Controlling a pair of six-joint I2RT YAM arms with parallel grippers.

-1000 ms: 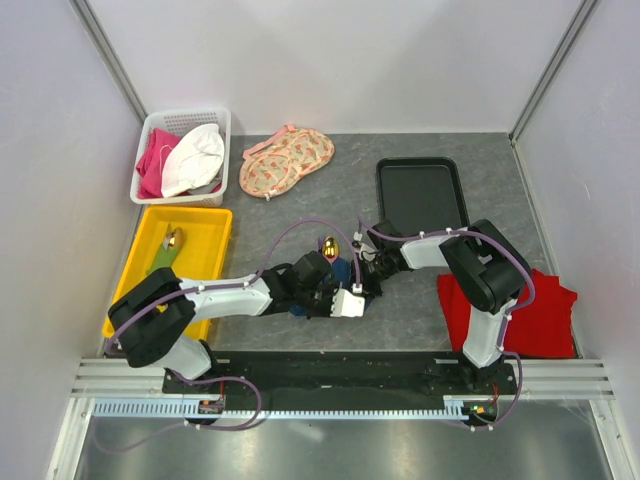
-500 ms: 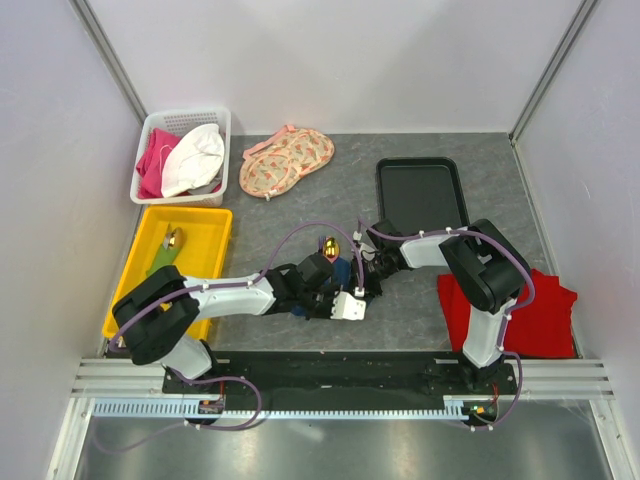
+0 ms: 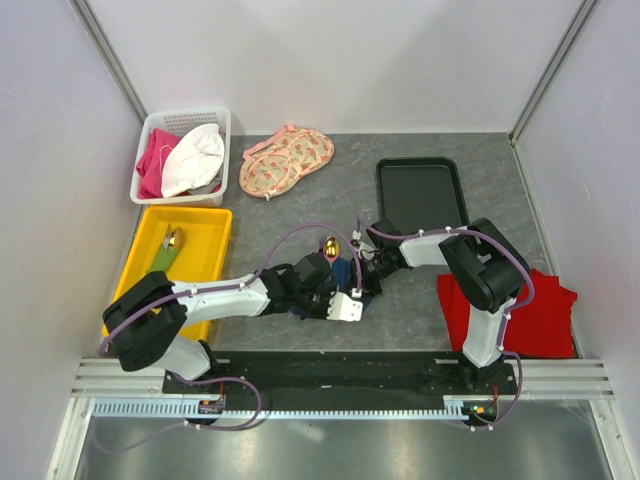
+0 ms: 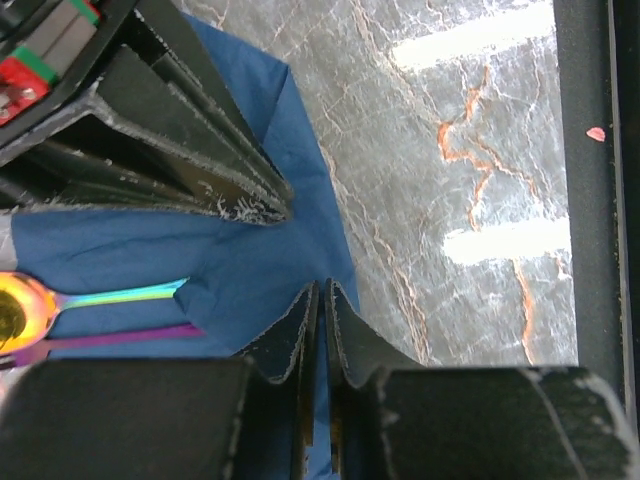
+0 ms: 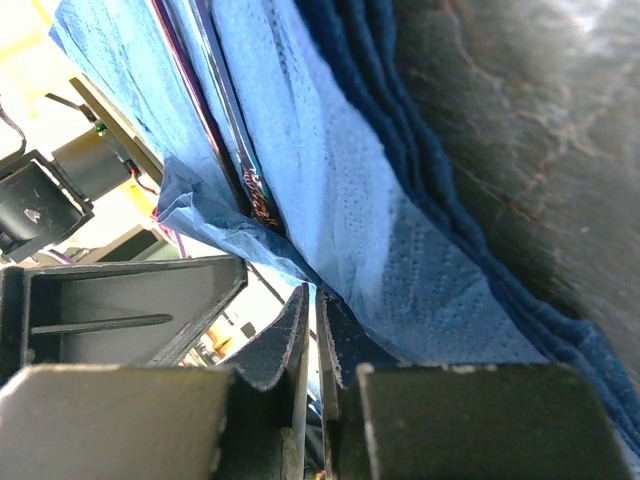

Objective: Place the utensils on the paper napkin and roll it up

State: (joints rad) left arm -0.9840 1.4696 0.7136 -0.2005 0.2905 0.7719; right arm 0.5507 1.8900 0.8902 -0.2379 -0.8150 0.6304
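Note:
The paper napkin (image 3: 343, 273) is a dark navy sheet at the table's middle, partly folded over. The utensils lie on it; one gold head (image 3: 329, 246) sticks out at its far edge. In the left wrist view the napkin (image 4: 230, 265) carries two thin iridescent handles (image 4: 120, 297) with a gold head at the left edge. My left gripper (image 4: 322, 292) is shut on the napkin's near edge, also seen from above (image 3: 338, 296). My right gripper (image 5: 312, 297) is shut on a lifted fold of the napkin (image 5: 350, 200), also seen from above (image 3: 366, 270). Both grippers sit close together.
A yellow bin (image 3: 205, 268) with a gold-headed piece and a green item stands at the left. A white basket (image 3: 150, 125) of cloths is behind it. Peach floral fabric (image 3: 287, 160), a black tray (image 3: 421, 195) and a red cloth (image 3: 545, 315) lie around.
The left arm's elbow has shifted slightly left. Both grippers stay shut on the napkin in nearly the same place.

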